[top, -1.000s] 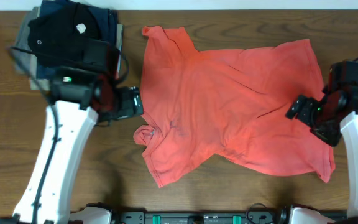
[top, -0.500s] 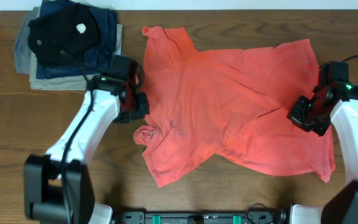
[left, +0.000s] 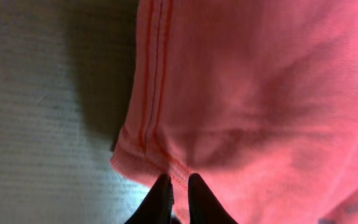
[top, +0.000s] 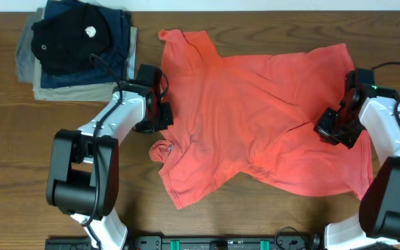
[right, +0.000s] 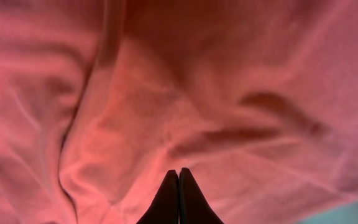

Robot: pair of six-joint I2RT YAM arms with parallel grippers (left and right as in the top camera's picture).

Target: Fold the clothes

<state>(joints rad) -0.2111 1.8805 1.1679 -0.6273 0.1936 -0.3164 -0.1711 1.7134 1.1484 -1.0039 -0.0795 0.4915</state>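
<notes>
The clothes (top: 242, 104), a coral-red T-shirt, lie spread and wrinkled across the middle of the table, one sleeve curled at the lower left. My left gripper (top: 165, 114) is at the shirt's left edge. In the left wrist view its fingertips (left: 178, 179) are shut on the stitched hem of the shirt (left: 260, 74), with a strip of fabric between them. My right gripper (top: 321, 128) hovers over the shirt's right side. In the right wrist view its fingers (right: 179, 171) are pressed fully together above the creased fabric (right: 166, 93), with no fabric showing between them.
A stack of folded black, navy and khaki garments (top: 75, 45) sits at the back left corner. Bare wooden table (top: 19, 160) lies left of the shirt and along the front edge. Both arms reach in from the front corners.
Both grippers have gone from open to shut. The left one moved right and back to the shirt's left hem and pinched it. The right one moved left over the shirt.
</notes>
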